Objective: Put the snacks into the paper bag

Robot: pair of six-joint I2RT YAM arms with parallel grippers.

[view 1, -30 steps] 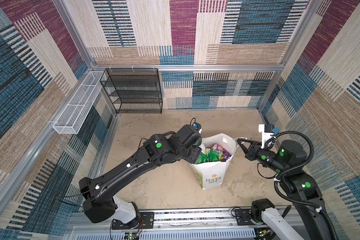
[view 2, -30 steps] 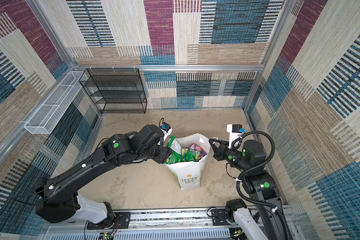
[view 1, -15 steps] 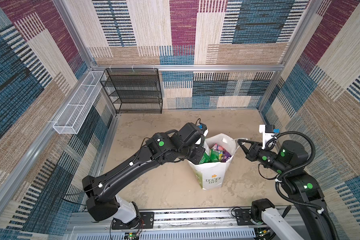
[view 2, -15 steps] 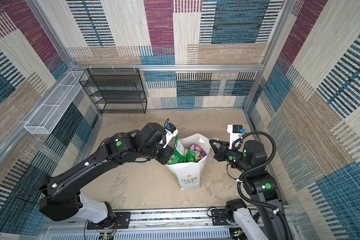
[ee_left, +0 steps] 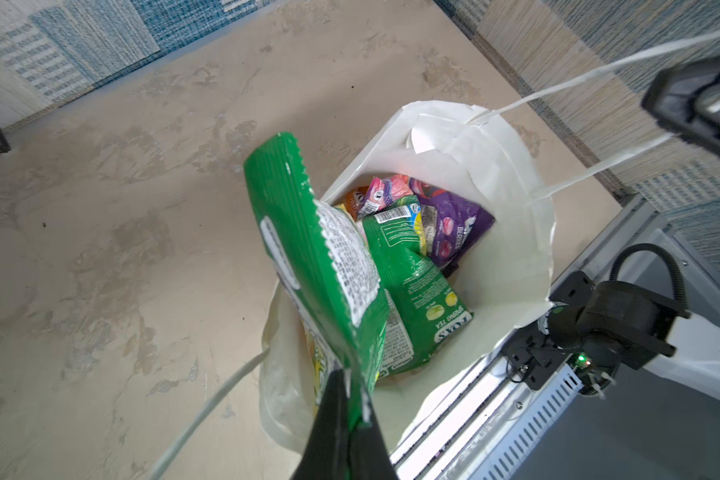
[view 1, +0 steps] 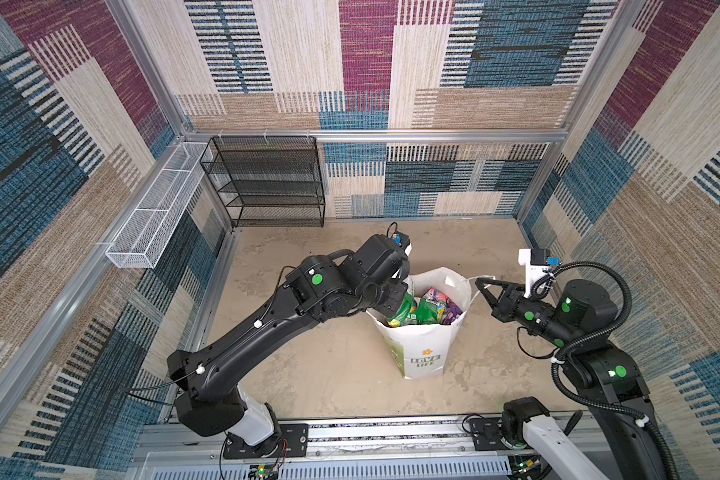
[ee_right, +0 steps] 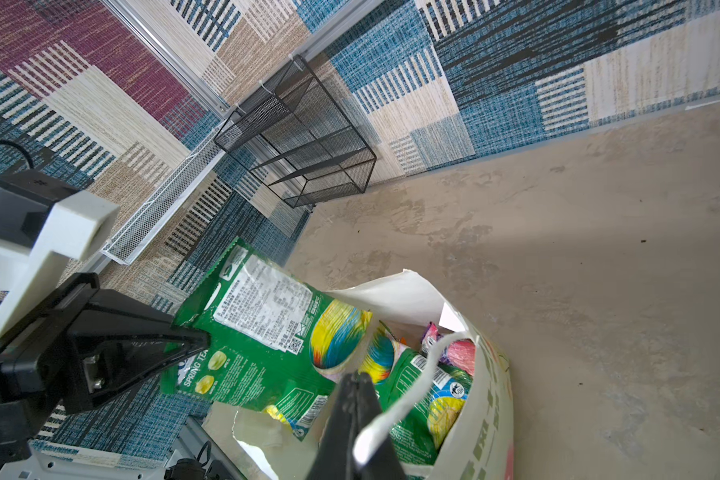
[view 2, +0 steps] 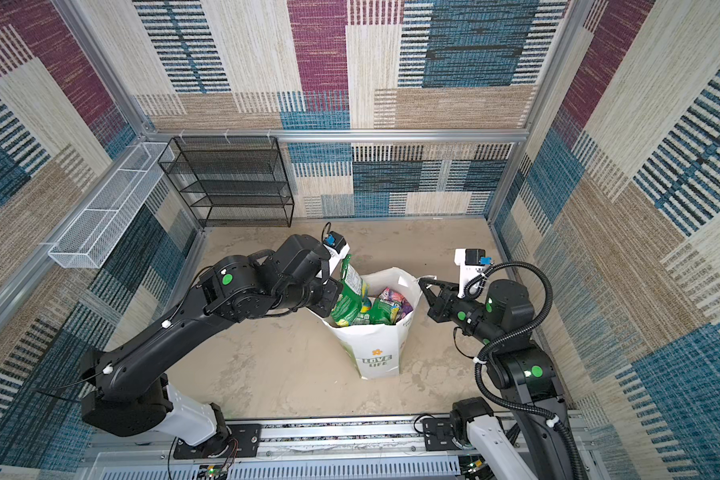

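Patchwork woven panels in blue, maroon and tan close my cell on three sides. A black wire rack stands against the back wall and a white mesh basket hangs on the side rail. On the mottled beige worktop the paper bag stands upright near the middle, its mouth open and its "LOVE LIFE" print facing the rail at the front.

My left hand is clamped on the edge of a green packet. In a top view the packet sits tilted at the bag's left rim. Its lower part is within the mouth and its far end pokes well above the paper. From the right wrist I can read "SPRING TEA" on it, right beside the pinching fingertips.

My right hand has its fingers pressed together on the white cord handle. From the left wrist both strands of that cord run taut from the bag's rim up to it. In both top views this hand sits just off the bag's right rim.

The rest of the snacks lie inside the bag. I can see a second green FOX'S packet, a purple one marked "BERRIES", a pink one and an orange corner. I see no packet on the worktop.
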